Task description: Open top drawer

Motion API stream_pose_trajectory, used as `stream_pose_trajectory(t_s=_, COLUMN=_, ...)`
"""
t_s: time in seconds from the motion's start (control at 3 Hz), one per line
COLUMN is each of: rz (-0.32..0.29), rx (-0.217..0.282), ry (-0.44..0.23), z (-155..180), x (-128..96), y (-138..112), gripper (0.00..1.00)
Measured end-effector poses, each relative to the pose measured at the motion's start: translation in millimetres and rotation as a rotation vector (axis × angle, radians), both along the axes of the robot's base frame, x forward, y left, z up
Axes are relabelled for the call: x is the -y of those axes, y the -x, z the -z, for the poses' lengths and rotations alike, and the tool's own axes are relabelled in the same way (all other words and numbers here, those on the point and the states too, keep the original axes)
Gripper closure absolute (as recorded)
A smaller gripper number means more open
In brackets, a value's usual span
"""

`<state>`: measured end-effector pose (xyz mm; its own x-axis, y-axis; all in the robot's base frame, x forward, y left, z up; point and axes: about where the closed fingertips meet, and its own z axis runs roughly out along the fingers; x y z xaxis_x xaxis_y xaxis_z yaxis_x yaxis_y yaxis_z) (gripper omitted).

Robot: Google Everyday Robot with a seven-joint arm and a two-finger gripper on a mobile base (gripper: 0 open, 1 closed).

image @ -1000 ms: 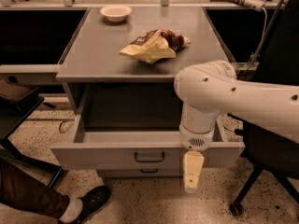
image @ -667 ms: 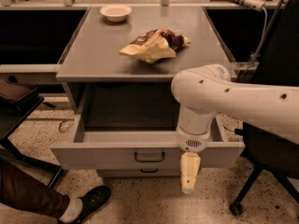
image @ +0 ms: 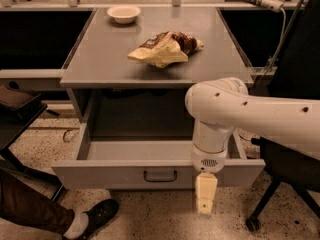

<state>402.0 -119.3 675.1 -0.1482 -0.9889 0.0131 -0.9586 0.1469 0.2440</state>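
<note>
Speckled flr, grey desk, blk chair

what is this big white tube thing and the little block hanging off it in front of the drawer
The white tube is a robot's arm, reaching in from the right. The cream block at its end is the gripper, the part that takes hold of things. It points down at the floor, just in front of the drawer's front and to the right of the black handle. Nothing shows in its grasp.

There is only one picture view, looking down from above at a grey metal cabinet. Its top drawer stands open. On the cabinet's top lie a small bowl at the back and a crumpled snack bag nearer the middle. At lower left is a person's shoe.
</note>
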Motion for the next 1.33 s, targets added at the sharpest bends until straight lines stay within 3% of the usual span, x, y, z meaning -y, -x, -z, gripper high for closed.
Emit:
stream_pose_trajectory(t_s=0.67, rz=0.017, rx=-0.102, ry=0.029, z=-7, x=4, y=53, gripper=0.0)
stream_pose_trajectory(t_s=1.33, rz=0.016, rx=-0.123, ry=0.038, z=-5, x=4, y=58, gripper=0.0)
